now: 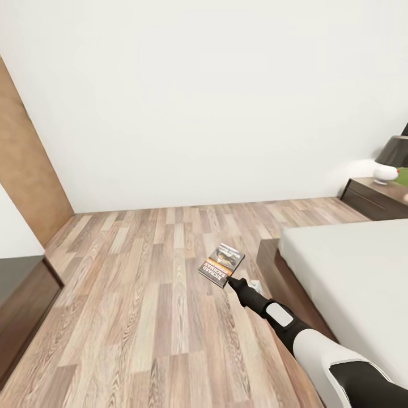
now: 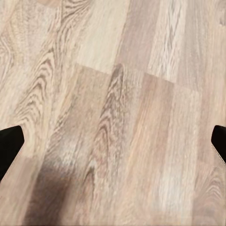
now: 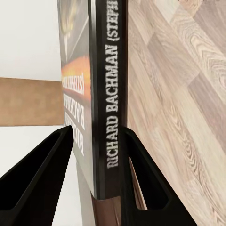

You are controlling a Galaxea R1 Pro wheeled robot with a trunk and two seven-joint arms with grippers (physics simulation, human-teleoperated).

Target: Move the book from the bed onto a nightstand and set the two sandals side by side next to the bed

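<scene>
Clearly legible spine — book (image 3: 109,94) clamped between right pincer (image 3: 96,141) fingers.

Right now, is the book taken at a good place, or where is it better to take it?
The right tool pinches the book across its thin thickness, near a corner by the spine. Coming in along the cover from the middle of that edge would probably hold it steadier.
</scene>
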